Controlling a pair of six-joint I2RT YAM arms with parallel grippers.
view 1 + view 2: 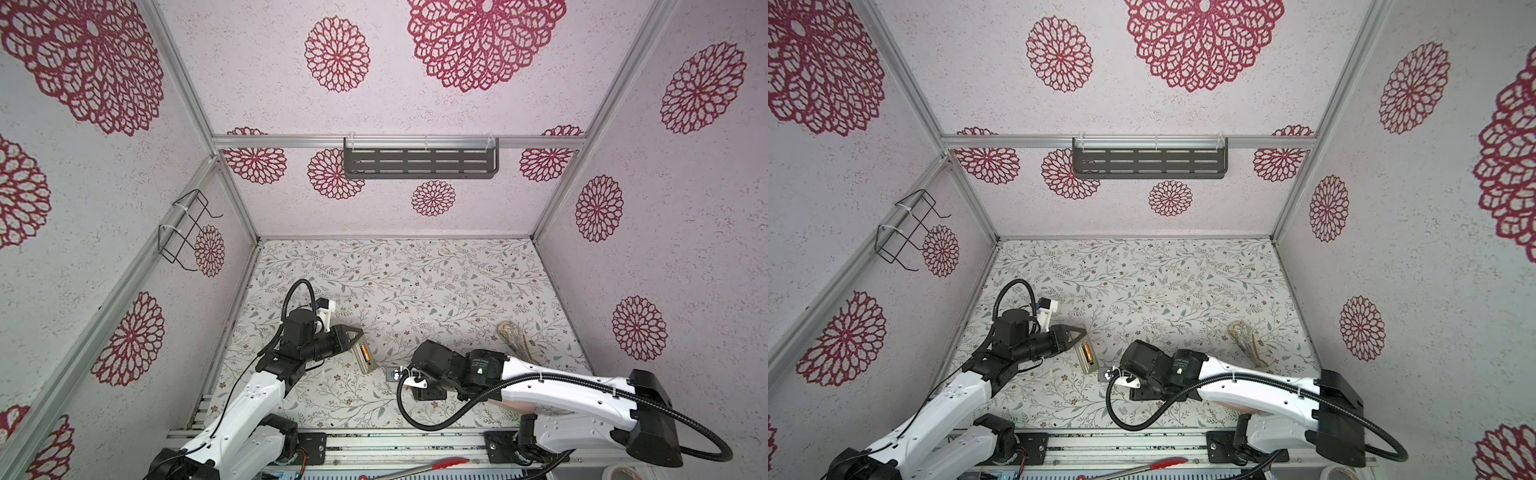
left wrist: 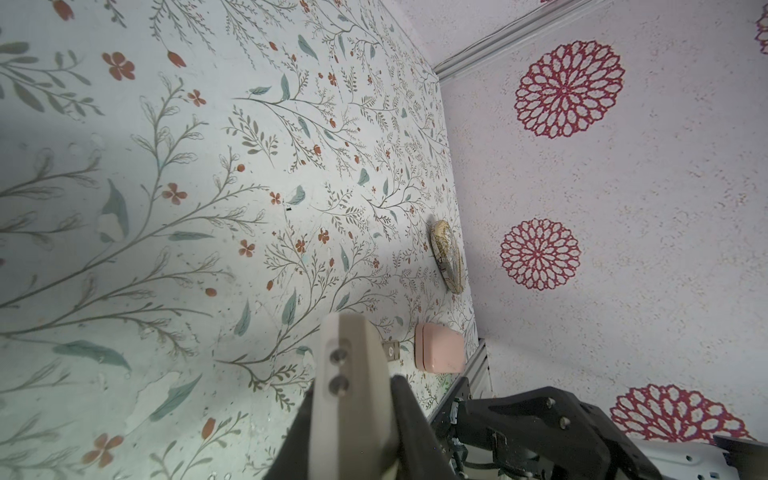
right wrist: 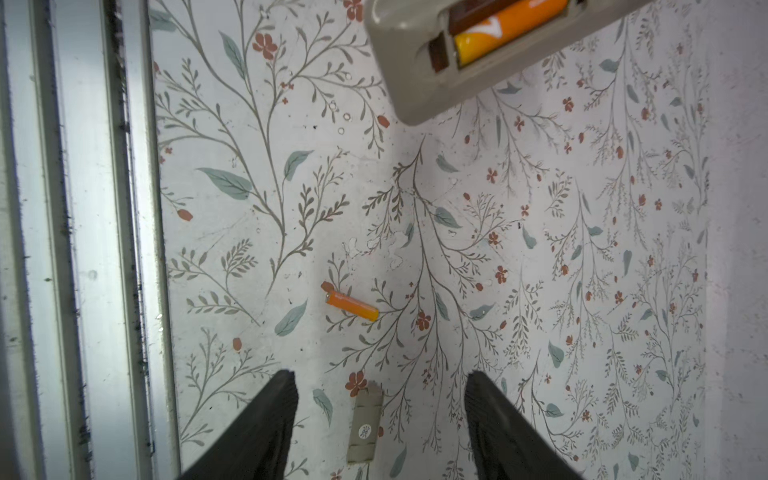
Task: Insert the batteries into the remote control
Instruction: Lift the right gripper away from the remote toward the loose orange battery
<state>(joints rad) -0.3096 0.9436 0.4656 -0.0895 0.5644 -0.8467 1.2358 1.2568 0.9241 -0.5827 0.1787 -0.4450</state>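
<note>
The left end effector (image 2: 353,399) is clenched on one end of the remote control (image 1: 368,365), holding it with its greyish-beige back facing up and its battery bay uncovered. One orange battery (image 3: 511,25) lies in the bay, and the slot beside it shows dark. In both top views the remote points away from the left wrist toward the right arm.

The right end effector (image 3: 380,376) is released, its two dark fingers (image 3: 270,419) spread wide with nothing between them. It hangs over the desk (image 3: 540,291), off the remote's free end.

A second orange battery (image 3: 352,305) lies flat on the desk, apart from the remote and ahead of the open right fingers. A small beige battery cover (image 3: 365,424) rests on the desk just beyond the remote's free end, between the right fingers in the right wrist view.

Farther from the remote, past the cover, sit a pink rounded pad (image 2: 440,349) and a patterned oval object (image 2: 446,257).
</note>
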